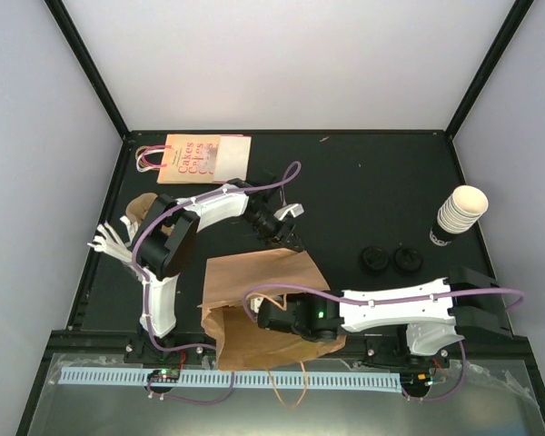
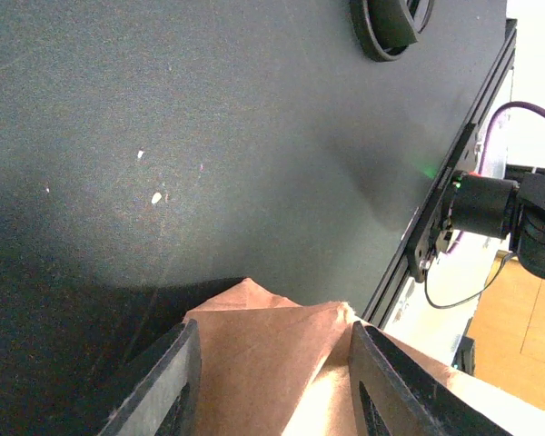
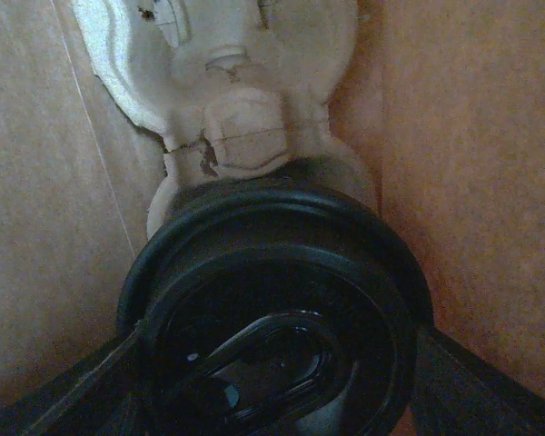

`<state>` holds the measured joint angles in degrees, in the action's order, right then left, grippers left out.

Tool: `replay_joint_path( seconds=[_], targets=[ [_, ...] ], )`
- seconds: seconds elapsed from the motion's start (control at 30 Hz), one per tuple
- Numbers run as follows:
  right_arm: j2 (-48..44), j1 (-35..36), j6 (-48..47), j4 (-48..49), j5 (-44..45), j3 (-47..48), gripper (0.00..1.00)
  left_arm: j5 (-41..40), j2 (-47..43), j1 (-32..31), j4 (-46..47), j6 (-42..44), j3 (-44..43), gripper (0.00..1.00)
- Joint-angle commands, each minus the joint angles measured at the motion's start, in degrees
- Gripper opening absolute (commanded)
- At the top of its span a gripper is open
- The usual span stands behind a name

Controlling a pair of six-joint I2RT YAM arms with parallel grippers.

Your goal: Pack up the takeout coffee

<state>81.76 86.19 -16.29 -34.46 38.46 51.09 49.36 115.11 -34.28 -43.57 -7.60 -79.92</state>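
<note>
On the black tabletop a brown paper bag is pinched steady by the left gripper so the right gripper's clamped black-lidded paper cup is seated inside

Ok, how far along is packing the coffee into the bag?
Done: the brown paper bag lies open with a pulp tray inside. In hand: the left gripper pinches the bag's edge, and the right gripper holds the takeout coffee inside the bag, at the tray. Left: seat the cup (its base is hidden), let go, pull the arm out.
</note>
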Motion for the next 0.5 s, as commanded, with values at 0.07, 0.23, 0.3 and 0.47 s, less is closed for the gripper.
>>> replay_joint_path(
  seconds=[0.07,0.23,0.3,0.47],
  targets=[
    [6.6,0.3,1.9,-7.8,-7.7,-2.6,0.61,0.6,-0.5,-1.3,-2.3,0.2,-1.3,0.48],
    [7.4,0.5,1.6,-7.4,-7.7,-3.0,0.61,0.7,-0.4,-1.4,-2.0,0.3,-0.7,0.48],
    [7.7,0.5,1.5,-7.8,-8.2,-2.9,0.61,0.8,-0.4,-1.4,-1.9,0.3,-0.7,0.48],
    [8.2,0.4,1.3,-8.4,-9.6,-3.2,0.61,0.9,-0.4,-1.4,-1.9,0.4,-0.6,0.48]
  ],
)
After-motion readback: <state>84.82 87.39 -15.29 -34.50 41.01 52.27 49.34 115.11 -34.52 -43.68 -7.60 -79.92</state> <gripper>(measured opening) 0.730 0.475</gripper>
